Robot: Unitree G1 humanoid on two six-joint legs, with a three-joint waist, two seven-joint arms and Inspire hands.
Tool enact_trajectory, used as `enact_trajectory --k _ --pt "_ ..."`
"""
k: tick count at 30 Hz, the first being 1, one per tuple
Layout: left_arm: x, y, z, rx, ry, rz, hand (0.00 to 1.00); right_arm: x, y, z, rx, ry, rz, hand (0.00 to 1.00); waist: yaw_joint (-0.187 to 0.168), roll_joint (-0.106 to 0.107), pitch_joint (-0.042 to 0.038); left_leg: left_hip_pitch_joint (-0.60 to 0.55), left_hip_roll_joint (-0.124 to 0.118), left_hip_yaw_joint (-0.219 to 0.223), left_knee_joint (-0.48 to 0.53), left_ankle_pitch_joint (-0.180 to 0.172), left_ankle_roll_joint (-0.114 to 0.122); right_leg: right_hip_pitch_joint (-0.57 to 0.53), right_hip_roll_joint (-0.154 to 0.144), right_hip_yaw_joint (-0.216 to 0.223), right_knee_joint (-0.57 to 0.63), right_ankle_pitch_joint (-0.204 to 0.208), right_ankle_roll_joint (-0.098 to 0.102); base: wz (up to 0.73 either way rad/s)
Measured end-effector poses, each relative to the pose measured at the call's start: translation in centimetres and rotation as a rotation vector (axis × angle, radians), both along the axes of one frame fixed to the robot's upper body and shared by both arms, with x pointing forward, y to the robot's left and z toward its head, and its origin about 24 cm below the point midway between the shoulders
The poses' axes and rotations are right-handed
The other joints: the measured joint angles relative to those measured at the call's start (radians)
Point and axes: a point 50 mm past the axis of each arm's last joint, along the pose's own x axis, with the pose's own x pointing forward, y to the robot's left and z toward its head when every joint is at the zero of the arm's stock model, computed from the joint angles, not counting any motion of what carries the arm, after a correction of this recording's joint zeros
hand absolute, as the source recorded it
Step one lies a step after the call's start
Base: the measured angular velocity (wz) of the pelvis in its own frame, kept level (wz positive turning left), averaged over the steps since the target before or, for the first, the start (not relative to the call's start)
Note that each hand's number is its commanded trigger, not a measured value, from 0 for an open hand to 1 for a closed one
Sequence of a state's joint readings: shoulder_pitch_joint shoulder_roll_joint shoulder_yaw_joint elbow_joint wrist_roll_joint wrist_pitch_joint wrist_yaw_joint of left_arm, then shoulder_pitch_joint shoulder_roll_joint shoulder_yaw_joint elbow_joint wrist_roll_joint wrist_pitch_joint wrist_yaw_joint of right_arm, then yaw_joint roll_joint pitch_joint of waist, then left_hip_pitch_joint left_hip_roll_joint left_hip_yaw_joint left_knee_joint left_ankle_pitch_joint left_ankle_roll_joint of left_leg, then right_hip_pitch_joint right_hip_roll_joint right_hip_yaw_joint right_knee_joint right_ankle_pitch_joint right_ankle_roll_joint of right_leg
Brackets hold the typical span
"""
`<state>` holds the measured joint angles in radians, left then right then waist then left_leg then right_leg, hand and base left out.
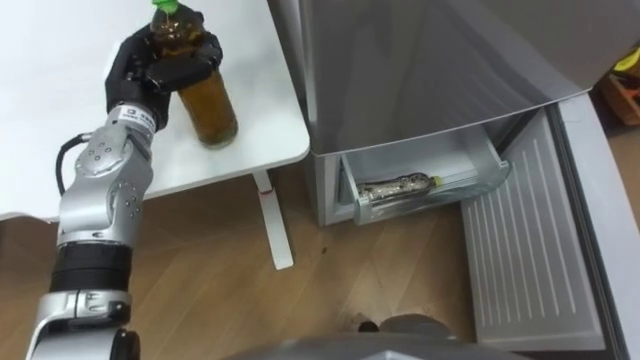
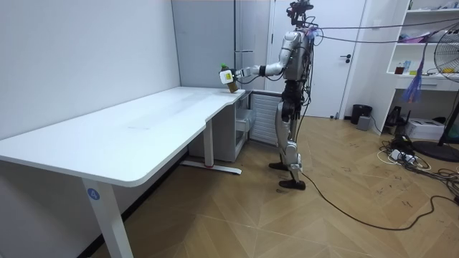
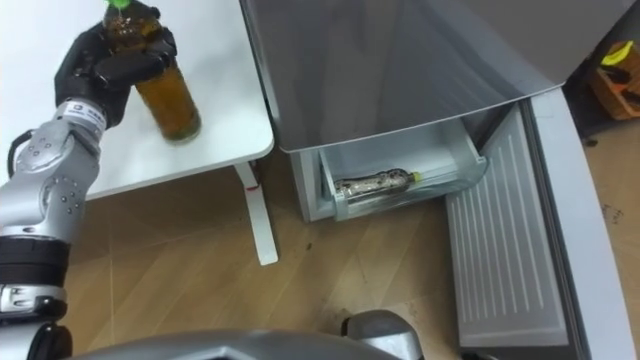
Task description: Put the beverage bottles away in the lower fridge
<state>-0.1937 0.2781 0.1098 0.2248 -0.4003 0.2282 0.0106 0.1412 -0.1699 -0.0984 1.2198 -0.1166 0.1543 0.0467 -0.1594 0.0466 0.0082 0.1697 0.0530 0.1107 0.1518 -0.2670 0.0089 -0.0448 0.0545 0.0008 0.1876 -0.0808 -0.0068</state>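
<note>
Left eye view, left robot hand (image 1: 142,70): fingers wrapped round the upper part of a brown bottle (image 1: 210,110).
Brown bottle: green-capped, tilted, over the corner of the white bench (image 1: 60,130) beside the fridge (image 1: 420,70).
Lower drawer (image 1: 487,160): open, another bottle (image 1: 395,188) lying inside.
Room view: robot stands before the fridge, left arm stretched to the bench.

The white table (image 1: 60,60) carries one brown bottle (image 1: 208,105) near its corner.

Eyes above fridge (image 1: 420,70); room camera afar
</note>
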Motion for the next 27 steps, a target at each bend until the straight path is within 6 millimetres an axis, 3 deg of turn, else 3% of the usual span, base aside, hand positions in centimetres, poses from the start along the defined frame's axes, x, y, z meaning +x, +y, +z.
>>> enact_trajectory --k 19,23,27 --pt "0.1 0.2 0.4 0.016 -0.004 0.021 1.0 -0.2 0.4 -0.1 0.058 0.07 0.054 0.0 0.023 0.005 0.0014 -0.001 0.003 -0.002 0.001 0.0 0.0 -0.007 0.002 0.0 0.003 0.002 -0.004 -0.01" --pt "0.2 0.0 1.8 0.025 -0.06 0.027 1.0 0.2 0.5 -0.1 0.058 0.065 0.056 0.0 0.036 -0.005 0.0061 -0.007 0.002 -0.004 0.0 0.0 0.0 -0.01 0.002 -0.003 0.002 0.002 -0.004 0.03" --pt "0.2 -0.8 4.0 0.03 -0.154 0.022 1.0 0.7 0.5 -0.1 0.039 0.044 0.066 0.0 0.06 -0.012 0.0056 -0.007 0.003 -0.006 0.0 0.0 0.0 -0.009 0.002 -0.004 0.0 0.002 -0.004 0.0"
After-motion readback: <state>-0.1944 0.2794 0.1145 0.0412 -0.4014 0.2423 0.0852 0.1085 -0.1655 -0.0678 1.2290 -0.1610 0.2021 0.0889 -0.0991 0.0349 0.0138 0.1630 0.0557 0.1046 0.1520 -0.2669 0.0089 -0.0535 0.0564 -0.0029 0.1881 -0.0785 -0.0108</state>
